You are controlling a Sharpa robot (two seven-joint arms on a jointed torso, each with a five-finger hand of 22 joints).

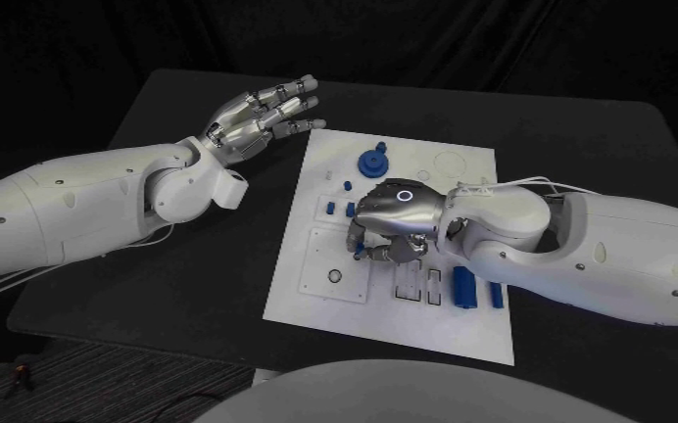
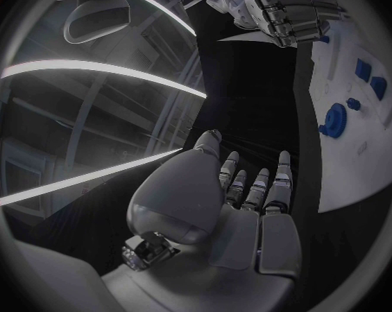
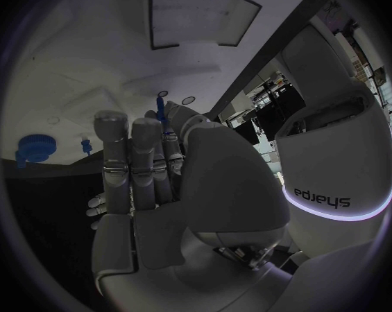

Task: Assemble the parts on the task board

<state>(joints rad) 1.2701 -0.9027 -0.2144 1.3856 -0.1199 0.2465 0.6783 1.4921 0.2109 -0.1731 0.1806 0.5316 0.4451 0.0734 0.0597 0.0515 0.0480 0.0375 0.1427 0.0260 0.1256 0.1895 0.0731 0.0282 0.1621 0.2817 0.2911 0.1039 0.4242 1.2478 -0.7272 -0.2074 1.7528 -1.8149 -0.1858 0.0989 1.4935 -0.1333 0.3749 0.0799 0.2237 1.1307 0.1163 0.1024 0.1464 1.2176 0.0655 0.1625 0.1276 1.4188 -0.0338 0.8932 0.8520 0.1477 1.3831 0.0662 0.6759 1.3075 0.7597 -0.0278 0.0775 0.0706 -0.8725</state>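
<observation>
Our right hand (image 1: 389,227) curls down over the task board (image 1: 466,320), grip unclear; our left hand (image 1: 262,115) hovers open beside it, holding nothing.

I see a matt white task board (image 1: 410,330) on a matt black table (image 1: 184,286); the blue parts (image 1: 462,288) look like smooth plastic, and both arms (image 1: 85,203) wear glossy white shells.

Black table (image 1: 184,276), dark curtain (image 1: 424,12) behind it, patterned floor (image 1: 99,379) below
</observation>
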